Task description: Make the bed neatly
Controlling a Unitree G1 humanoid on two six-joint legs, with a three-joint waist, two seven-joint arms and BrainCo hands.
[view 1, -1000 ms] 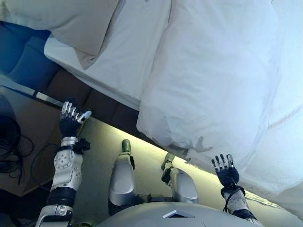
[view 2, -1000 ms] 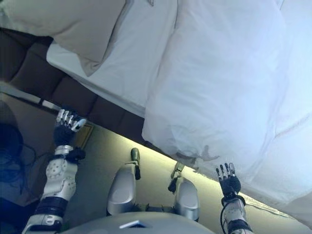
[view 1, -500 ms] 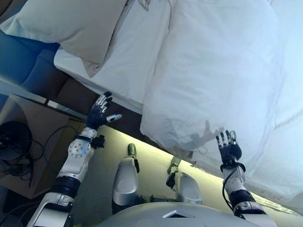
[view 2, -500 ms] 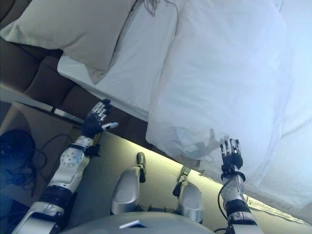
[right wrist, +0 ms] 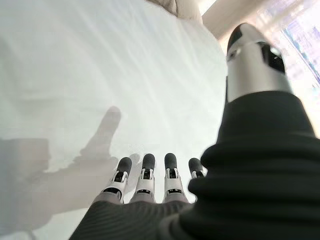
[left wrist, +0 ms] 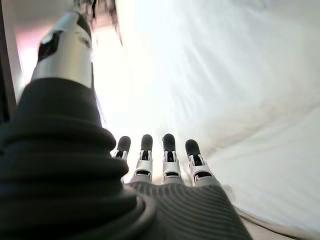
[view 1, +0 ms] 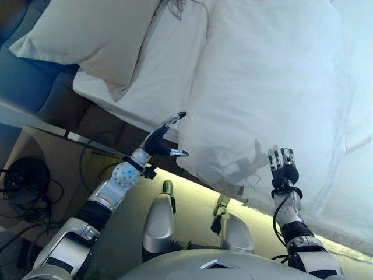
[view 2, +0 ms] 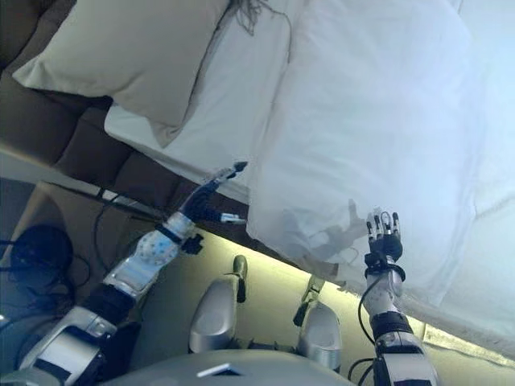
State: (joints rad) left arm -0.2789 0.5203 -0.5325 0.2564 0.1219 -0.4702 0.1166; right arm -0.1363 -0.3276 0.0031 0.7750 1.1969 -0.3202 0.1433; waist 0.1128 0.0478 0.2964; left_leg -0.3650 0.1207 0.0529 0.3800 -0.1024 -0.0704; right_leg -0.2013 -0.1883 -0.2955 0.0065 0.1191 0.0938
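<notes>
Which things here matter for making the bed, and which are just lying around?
Part of the job: white duvet, pillow, bed sheet, left robot hand, right robot hand, both open.

Just lying about: side table and the dark round object with cords on it.

A plain white duvet lies by a cream pillow and dark brown bed frame.
</notes>
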